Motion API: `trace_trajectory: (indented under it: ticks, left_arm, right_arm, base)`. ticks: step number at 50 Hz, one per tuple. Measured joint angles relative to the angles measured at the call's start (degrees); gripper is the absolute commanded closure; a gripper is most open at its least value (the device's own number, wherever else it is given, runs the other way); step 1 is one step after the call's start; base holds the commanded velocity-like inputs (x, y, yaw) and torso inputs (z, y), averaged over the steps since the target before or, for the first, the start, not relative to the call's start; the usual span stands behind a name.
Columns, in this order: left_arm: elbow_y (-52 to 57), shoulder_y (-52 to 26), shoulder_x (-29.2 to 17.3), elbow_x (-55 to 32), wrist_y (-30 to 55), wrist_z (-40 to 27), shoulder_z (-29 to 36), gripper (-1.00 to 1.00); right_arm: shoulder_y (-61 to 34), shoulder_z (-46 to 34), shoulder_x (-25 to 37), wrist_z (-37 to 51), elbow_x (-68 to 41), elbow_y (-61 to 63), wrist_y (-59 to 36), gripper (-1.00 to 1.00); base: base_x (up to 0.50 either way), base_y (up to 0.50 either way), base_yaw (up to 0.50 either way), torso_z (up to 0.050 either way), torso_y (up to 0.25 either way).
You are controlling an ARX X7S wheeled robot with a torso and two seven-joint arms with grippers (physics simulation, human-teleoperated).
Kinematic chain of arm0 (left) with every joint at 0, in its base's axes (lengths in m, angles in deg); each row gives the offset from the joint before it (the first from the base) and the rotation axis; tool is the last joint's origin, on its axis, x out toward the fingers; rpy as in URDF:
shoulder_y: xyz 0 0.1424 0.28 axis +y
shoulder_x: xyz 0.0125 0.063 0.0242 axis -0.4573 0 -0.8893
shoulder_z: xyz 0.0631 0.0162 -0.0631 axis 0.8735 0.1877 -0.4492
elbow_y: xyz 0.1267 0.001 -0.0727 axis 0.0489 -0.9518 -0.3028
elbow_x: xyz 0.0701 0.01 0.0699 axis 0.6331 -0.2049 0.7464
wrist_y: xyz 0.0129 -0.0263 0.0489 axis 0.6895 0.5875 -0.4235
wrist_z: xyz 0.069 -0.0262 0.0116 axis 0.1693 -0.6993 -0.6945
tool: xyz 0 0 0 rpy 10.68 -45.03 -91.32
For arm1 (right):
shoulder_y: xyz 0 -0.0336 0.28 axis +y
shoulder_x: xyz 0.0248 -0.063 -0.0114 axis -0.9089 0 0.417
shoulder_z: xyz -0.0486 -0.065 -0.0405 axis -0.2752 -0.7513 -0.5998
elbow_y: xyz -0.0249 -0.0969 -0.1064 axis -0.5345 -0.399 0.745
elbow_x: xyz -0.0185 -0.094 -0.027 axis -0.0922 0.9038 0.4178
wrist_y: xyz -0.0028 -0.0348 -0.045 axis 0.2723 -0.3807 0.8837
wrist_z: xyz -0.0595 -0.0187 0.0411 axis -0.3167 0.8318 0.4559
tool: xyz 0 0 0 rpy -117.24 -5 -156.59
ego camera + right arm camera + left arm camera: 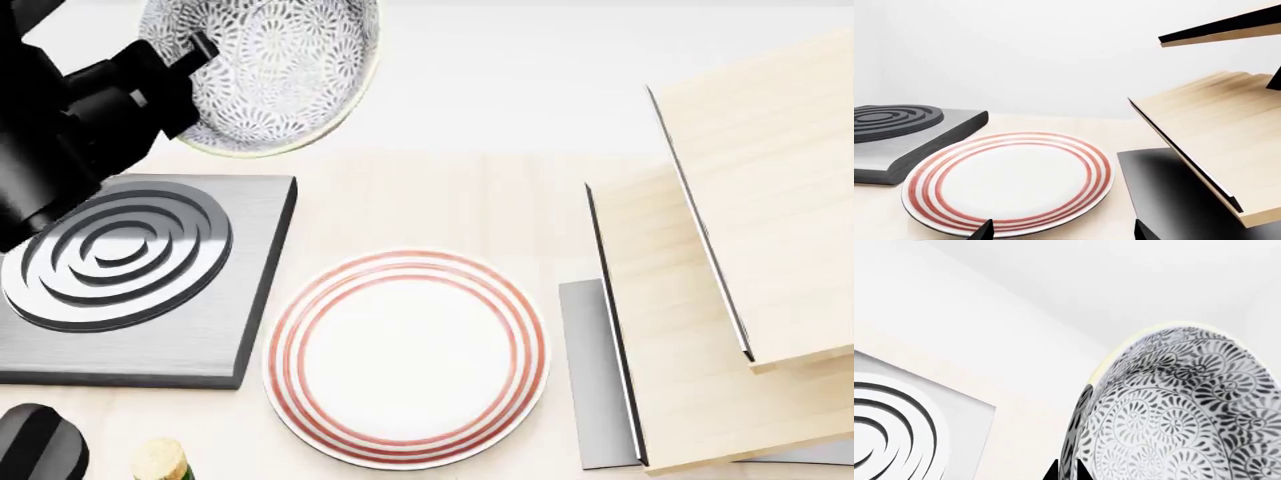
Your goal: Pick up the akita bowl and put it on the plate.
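Patterned akita bowl fills the left wrist view (right wrist: plate).

Your akita bowl, deep with a dense grey-black floral pattern, hangs tilted at far left. Your plate, flat, white, red-ringed, lies bare near centre, well apart.

**Plate lying bare beside the burner**

The plate is lying flat on the pale wooden table, its red rings showing. The burner is sitting just beside it. Tilted wooden boards are rising on the other side. The right gripper's two dark fingertips are showing well apart.
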Motion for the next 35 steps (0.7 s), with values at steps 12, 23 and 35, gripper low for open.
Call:
trace_trajectory:
  ticks: [12,23,35]
  left_arm:
    - [-1.5,0.5,1.4,4.2,1.3,2.7,6.0,1.0]
    - [-2.2,0.8,2.1,6.4,2.8,5.0,9.9,1.0]
    - [-2.6,1.1,2.2,7.6,4.1,7.7,12.9,1.0]
  right_arm:
    - [-0.1,-0.2,0.0,0.0,-0.2,-0.3,0.3,-1.0]
    - [-0.2,-0.4,-0.1,-0.1,-0.2,-0.7,0.6,-1.0]
    - [-0.4,-0.6,-0.2,-0.2,-0.3,-1.4,0.9,-1.0]
  base:
    - [0.0,0.0,0.0,0.0,0.001]
    - [0.0,0.0,0.0,0.002,0.0]
    - [0.0,0.0,0.0,0.0,0.001]
